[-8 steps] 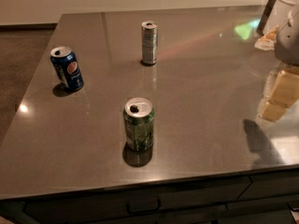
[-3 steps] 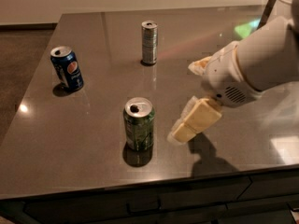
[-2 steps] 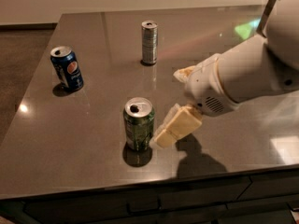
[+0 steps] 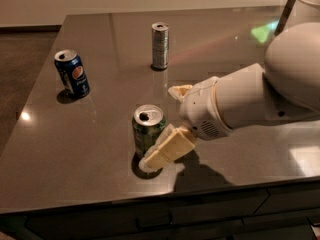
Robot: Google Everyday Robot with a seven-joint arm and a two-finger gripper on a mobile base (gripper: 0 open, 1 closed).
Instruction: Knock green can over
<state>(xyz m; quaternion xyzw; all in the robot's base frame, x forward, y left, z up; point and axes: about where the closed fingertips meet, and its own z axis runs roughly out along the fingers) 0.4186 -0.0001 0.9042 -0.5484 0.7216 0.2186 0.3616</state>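
Note:
The green can [image 4: 146, 130], with a mottled green label and a silver top, stands upright near the front edge of the dark table [image 4: 75, 174]. My gripper [image 4: 161, 126] comes in from the right on a white arm [image 4: 260, 99] and is open. Its near tan finger [image 4: 169, 148] reaches across in front of the can's right side, with a gap to it. The far finger [image 4: 178, 90] sits behind and to the right of the can, apart from it.
A blue Pepsi can [image 4: 72, 73] stands at the left of the table. A slim silver can [image 4: 160, 45] stands at the back middle. The table's front edge runs just below the green can. The floor lies to the left.
My gripper has moved left and down across the table to the green can. Its near finger now reaches in front of the can. The can still stands in the same spot.

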